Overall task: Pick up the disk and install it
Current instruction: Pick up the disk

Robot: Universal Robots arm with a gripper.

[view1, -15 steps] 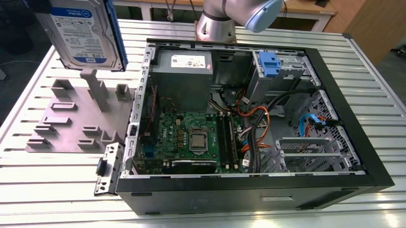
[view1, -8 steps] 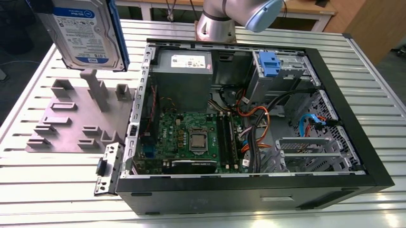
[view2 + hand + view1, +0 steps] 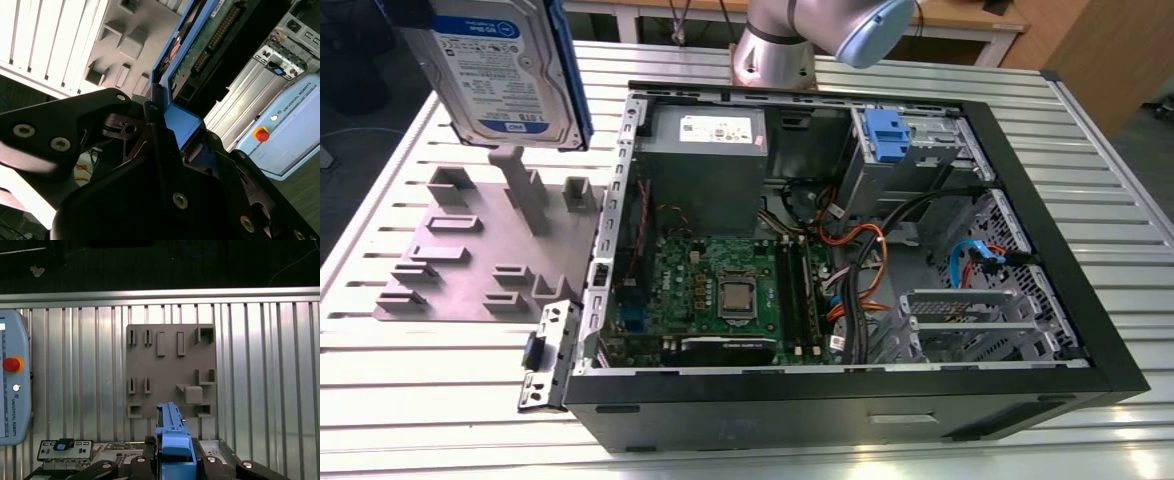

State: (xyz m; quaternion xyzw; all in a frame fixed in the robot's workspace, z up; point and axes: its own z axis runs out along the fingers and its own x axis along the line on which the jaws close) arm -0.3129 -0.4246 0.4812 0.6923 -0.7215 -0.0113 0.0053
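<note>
At the exterior view's far left, the disk [image 3: 507, 70] hangs in the air, label side facing the camera, a blue side rail running down its edge. It is tilted a little and is well clear of the slatted metal table [image 3: 374, 200]. Below it lies a grey fixture plate [image 3: 474, 255] with raised blocks and slots, flat on the table. Just beside the plate's near corner, a small metal bracket [image 3: 547, 355] rests against the outside of the open computer case [image 3: 1067, 300].

Inside the case, the grey power supply box [image 3: 707, 140] with its white sticker sits toward the far wall. The green motherboard [image 3: 720, 290] lies nearer the camera, with orange and black cables [image 3: 854, 250] next to it. Further toward the exterior view's right stands a drive cage [image 3: 907, 150] carrying a blue latch piece [image 3: 887, 132]. The base of the arm [image 3: 781, 45] rises behind the case.

In the second wrist view, the gripper [image 3: 180, 125] is clamped on the disk's blue end, one black finger on each side of the rail, and the drive's circuit-board face runs away from the camera. The first wrist view looks down past the held rail onto the fixture plate. A pendant [image 3: 12, 385] with a red button lies on the table apart from the plate
</note>
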